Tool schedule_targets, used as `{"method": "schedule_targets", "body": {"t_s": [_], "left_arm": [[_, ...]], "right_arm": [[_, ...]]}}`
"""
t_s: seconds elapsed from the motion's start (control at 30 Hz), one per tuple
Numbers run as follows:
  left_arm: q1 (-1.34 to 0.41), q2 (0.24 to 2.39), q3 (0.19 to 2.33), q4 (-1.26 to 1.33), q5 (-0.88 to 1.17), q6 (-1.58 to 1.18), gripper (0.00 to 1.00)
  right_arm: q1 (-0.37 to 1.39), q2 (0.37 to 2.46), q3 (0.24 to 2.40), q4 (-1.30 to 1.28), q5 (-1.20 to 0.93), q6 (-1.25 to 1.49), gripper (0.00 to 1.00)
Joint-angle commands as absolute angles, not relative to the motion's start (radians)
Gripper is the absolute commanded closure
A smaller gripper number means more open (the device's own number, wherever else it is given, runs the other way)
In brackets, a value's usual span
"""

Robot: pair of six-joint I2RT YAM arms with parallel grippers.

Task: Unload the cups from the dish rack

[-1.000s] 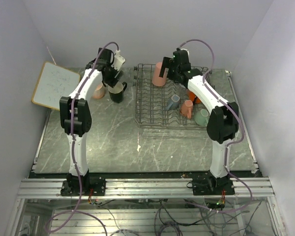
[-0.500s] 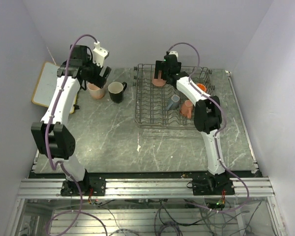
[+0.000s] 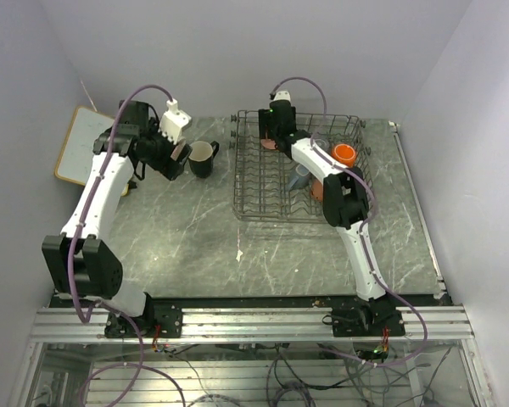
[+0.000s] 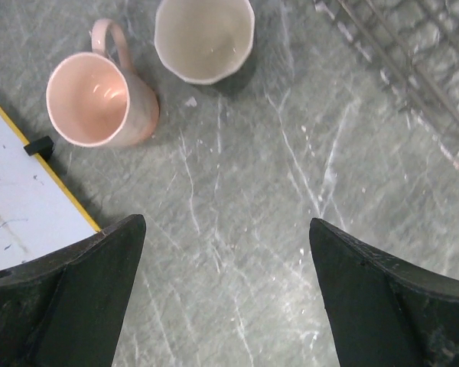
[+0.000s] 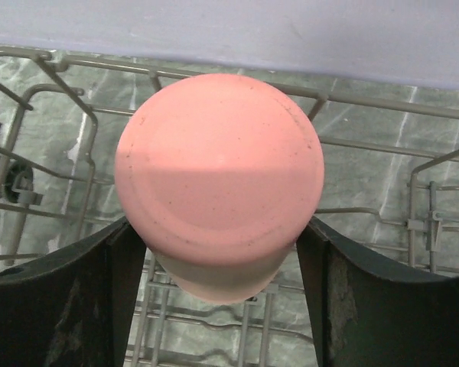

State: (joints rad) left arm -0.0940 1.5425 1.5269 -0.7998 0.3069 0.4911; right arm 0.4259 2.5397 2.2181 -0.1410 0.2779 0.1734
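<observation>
The dish rack (image 3: pixel 263 215) stands at the back right of the table. In its far left corner a pink tumbler (image 5: pixel 218 164) stands upside down, and my right gripper (image 5: pixel 214 223) has a finger pressed against each side of it. An orange cup (image 3: pixel 343 154), a grey-blue cup (image 3: pixel 299 176) and a salmon cup (image 3: pixel 319 188) also sit in the rack. Left of the rack, a black mug (image 4: pixel 204 38) and a pale pink mug (image 4: pixel 96 103) stand upright on the table. My left gripper (image 4: pixel 226 229) hovers above the table near them, open and empty.
A white board with a wooden frame (image 3: pixel 81 144) lies at the back left, its corner (image 4: pixel 15 206) close to the pale pink mug. The rack's edge (image 4: pixel 413 61) shows in the left wrist view. The walls close in behind and at both sides.
My left gripper has opened, come away from the black mug and drawn back to the left. My right gripper has sunk around the pink tumbler and closed in on its sides.
</observation>
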Motion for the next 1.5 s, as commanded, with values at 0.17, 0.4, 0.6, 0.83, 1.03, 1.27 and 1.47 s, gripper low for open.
{"method": "schedule_targets", "body": {"t_s": [0.17, 0.4, 0.6, 0.83, 1.03, 1.27, 1.47], "left_arm": [[-0.028, 1.377, 1.486, -0.966, 0.288, 0.678, 0.01], [0.032, 1.271, 1.415, -1.045, 0.236, 0.754, 0.01], [0.078, 1.173, 1.335, -1.041, 0.127, 0.848, 0.01], [0.155, 1.063, 1.386, -1.209, 0.25, 0.976, 0.01], [0.154, 0.97, 1.322, -1.107, 0.446, 1.003, 0.01], [0.153, 0.966, 1.317, -1.052, 0.534, 1.025, 0.01], [0.153, 0.978, 1.335, -1.073, 0.626, 1.111, 0.01]], "right_arm": [[0.451, 2.427, 2.172, -0.072, 0.324, 0.092, 0.59], [0.469, 2.182, 1.951, -0.044, 0.32, 0.134, 0.66], [0.526, 1.887, 1.661, -0.101, 0.252, 0.242, 0.68], [0.592, 1.683, 1.461, -0.285, 0.14, 0.44, 0.73], [0.599, 1.622, 1.402, -0.356, 0.004, 0.538, 0.81], [0.598, 1.586, 1.408, -0.351, -0.159, 0.612, 0.82], [0.579, 1.556, 1.365, -0.248, -0.351, 0.735, 0.83]]}}
